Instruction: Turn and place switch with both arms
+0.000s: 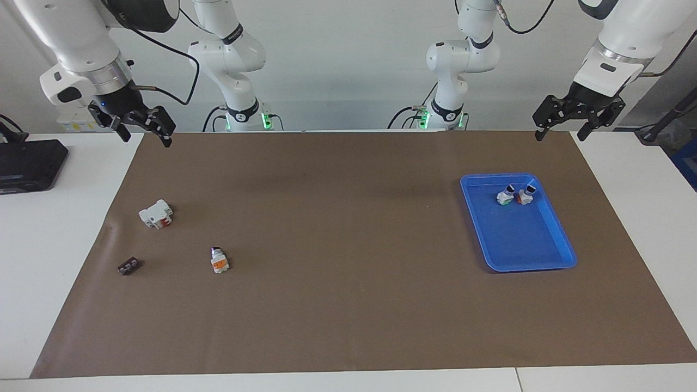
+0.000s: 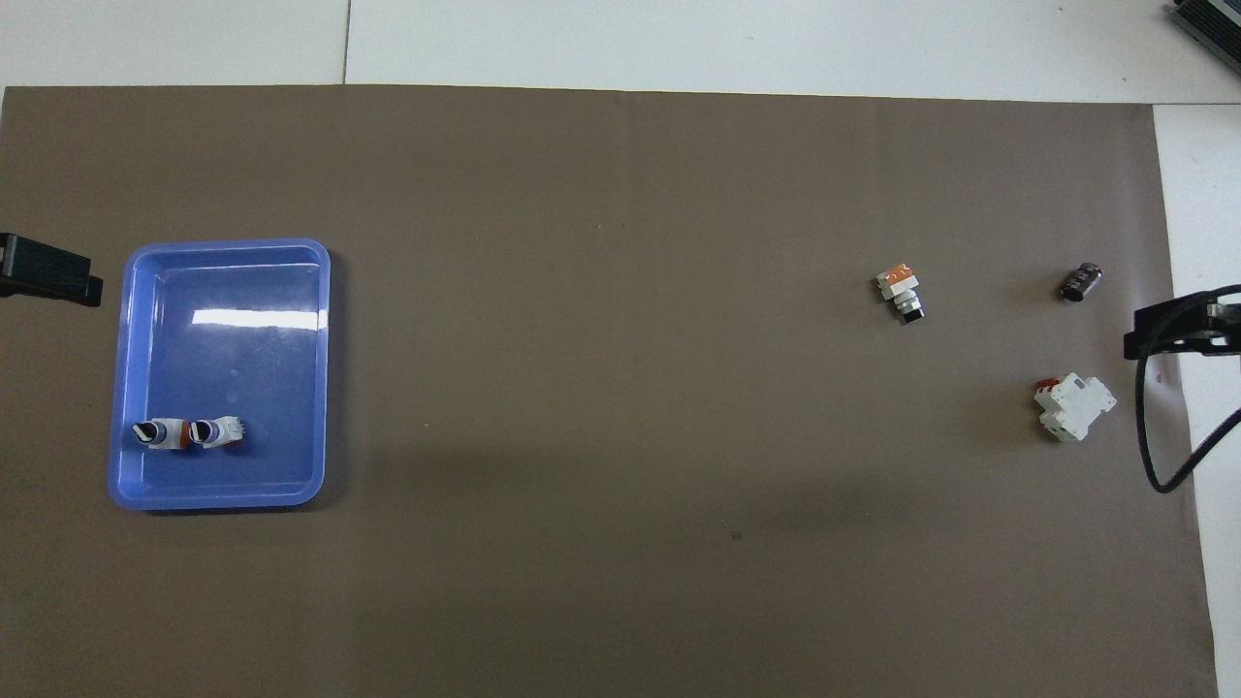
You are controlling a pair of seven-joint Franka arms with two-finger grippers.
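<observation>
One switch (image 1: 219, 260) (image 2: 901, 294), white with an orange block and a dark tip, lies on the brown mat toward the right arm's end. Two more switches (image 1: 505, 195) (image 1: 526, 194) lie side by side in the blue tray (image 1: 561, 257) (image 2: 225, 246), at its end nearer the robots. My left gripper (image 1: 559, 135) (image 2: 48, 276) hangs open and empty over the mat's end by the tray. My right gripper (image 1: 146, 139) (image 2: 1163, 330) hangs open and empty by the middle of the mat's edge at its own end.
A larger white block with a red part (image 1: 156, 213) (image 2: 1074, 407) and a small dark brown piece (image 1: 128, 266) (image 2: 1081, 281) lie near the loose switch. A black box (image 1: 30, 163) sits on the white table. Two slimmer arms with green-lit bases (image 1: 245, 117) stand at the robots' edge.
</observation>
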